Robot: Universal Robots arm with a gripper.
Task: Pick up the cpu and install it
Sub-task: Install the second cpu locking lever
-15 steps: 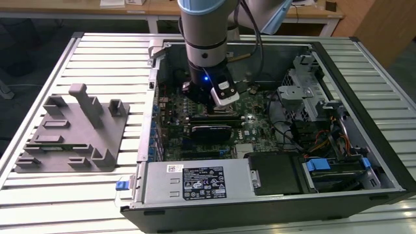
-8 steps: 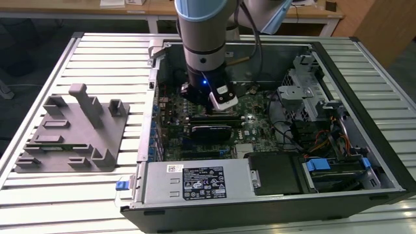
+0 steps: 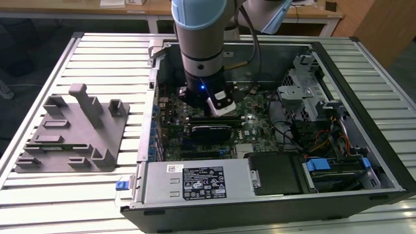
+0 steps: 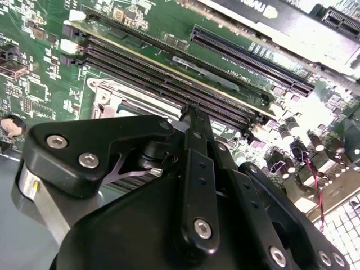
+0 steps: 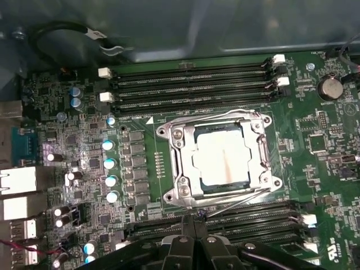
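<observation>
The cpu (image 5: 221, 159), a square chip with a silvery top, lies flat inside the metal frame of the socket (image 5: 175, 163) on the green motherboard (image 5: 140, 129). In both wrist views my gripper (image 5: 191, 220) (image 4: 192, 110) hangs a little above the board beside the socket. Its black fingers are pressed together and hold nothing. It does not touch the cpu. In the exterior view the arm reaches down into the open computer case (image 3: 364, 73), with the gripper (image 3: 218, 115) over the middle of the board.
Memory slots (image 5: 191, 84) run along both sides of the socket. A black card (image 3: 211, 130) lies just in front of the gripper. A power supply (image 3: 195, 183) and drive cage (image 3: 305, 97) crowd the case. A grey tray with upright posts (image 3: 71, 131) stands at the exterior view's left.
</observation>
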